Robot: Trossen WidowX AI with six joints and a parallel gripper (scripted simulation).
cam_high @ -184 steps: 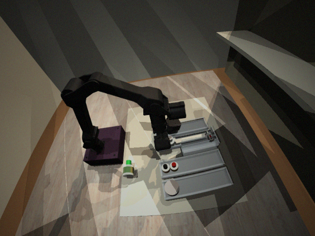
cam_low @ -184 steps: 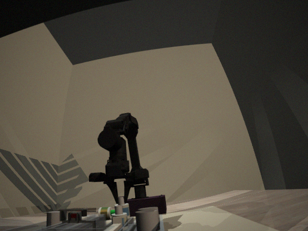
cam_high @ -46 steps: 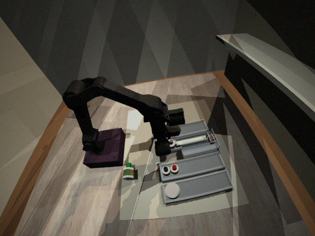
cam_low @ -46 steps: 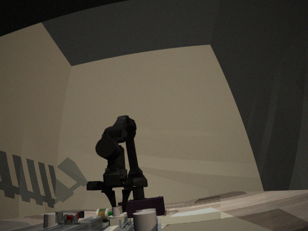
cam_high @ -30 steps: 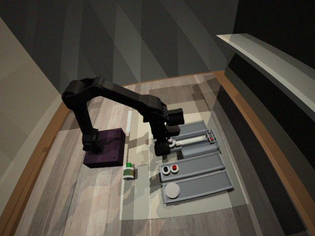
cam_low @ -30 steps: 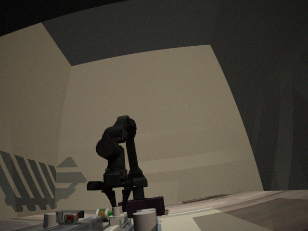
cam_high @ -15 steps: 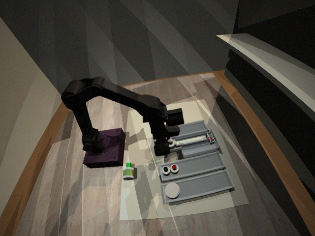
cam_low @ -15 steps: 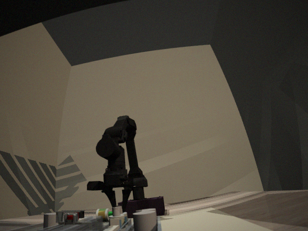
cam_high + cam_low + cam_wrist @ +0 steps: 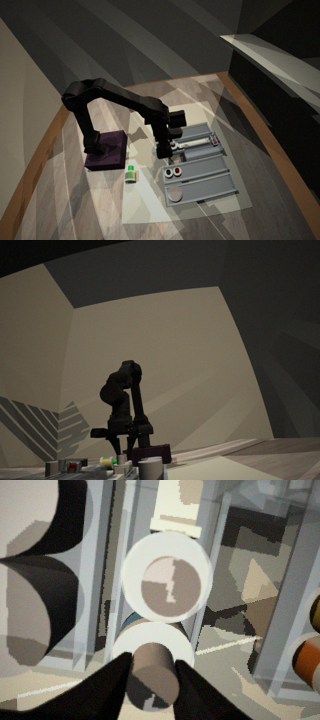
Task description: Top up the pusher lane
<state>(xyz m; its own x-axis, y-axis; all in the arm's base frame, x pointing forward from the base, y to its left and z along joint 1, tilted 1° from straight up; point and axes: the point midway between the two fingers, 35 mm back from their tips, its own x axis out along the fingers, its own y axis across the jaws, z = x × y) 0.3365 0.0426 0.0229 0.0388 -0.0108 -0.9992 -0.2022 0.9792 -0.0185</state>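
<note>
My gripper (image 9: pixel 152 663) (image 9: pixel 123 455) is shut on the brown-grey cap of a white-shouldered jar (image 9: pixel 150 642). The jar is upright at the front end of the sprung lane, between its clear side walls. Right behind it stands the lane jar (image 9: pixel 131 577) (image 9: pixel 173 145), which looks alike, with a white shoulder and a brown-grey cap. The two touch or nearly touch. The cream pusher plate (image 9: pixel 176 527) is against the back of the lane jar. The low front stop and the held jar's base are hidden, so its height over the lane floor cannot be told.
Large pale cylinders (image 9: pixel 25 510) stand in the lane to the left in the wrist view. A lane with an orange-sided jar (image 9: pixel 306 662) is to the right. A green-capped jar (image 9: pixel 130 176) (image 9: pixel 106 462) lies on its side near the purple base (image 9: pixel 111 157). A wide pale can (image 9: pixel 174 193) stands in the outermost lane.
</note>
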